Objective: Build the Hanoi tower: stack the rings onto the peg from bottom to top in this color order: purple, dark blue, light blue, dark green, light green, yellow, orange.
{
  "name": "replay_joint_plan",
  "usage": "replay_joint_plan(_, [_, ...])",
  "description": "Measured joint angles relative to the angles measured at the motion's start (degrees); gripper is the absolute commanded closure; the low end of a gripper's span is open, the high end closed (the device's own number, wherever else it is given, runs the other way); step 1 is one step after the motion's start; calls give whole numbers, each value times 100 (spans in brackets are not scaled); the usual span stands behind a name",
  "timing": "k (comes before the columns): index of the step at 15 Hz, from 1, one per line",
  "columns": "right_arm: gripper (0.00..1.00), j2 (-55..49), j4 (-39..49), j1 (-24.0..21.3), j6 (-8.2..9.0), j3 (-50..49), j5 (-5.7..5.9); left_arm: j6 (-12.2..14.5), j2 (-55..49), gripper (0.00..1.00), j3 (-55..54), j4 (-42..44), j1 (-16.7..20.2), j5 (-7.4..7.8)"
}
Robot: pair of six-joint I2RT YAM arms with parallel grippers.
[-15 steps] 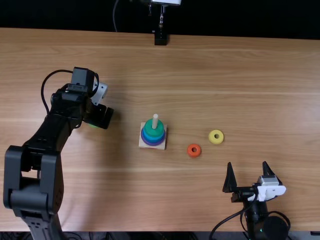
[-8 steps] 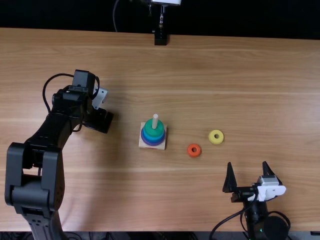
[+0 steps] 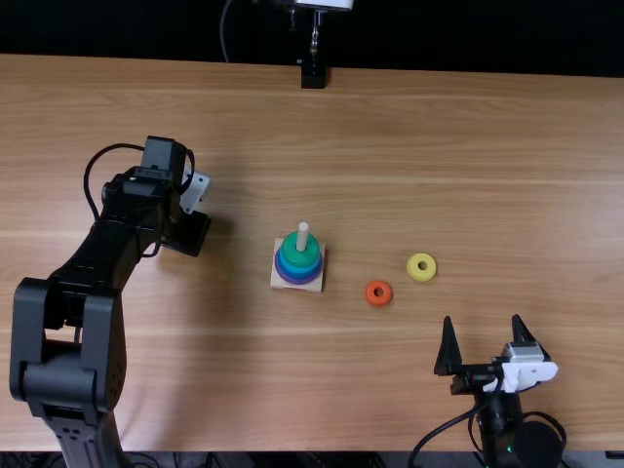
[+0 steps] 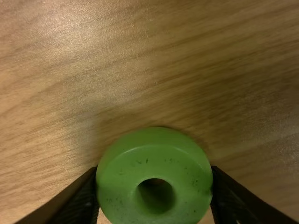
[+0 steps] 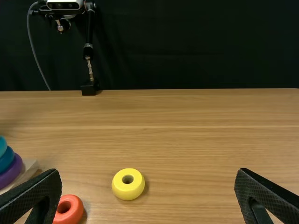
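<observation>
Soft light covers the table (image 3: 468, 146), with a faint shadow beside the left arm (image 3: 102, 258) and pale glare in the left wrist view.

We inspected all three views and found no legible text, labels, brands, numbers or signs.

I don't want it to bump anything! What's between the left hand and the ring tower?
Just bare wooden table. The top view shows nothing standing there between the left hand and the ring tower.
</observation>
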Motion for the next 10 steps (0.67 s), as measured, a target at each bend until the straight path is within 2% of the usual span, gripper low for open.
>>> replay_joint_plan(1, [0,0,0,0,0,0,-2,0,0,100,31,-109,0,-7])
replay_joint_plan(3, [0,0,2,0,2,-2,-2,2,0,100,339,-868,0,-26])
replay_joint_plan(7, [0,0,-2,0,2,0,-2,11,0,100,2135,-3324,-35,-22])
replay_joint_plan(10, [0,0,0,0,0,-2,0,-9,0,100,3080,-4019,-323,-24])
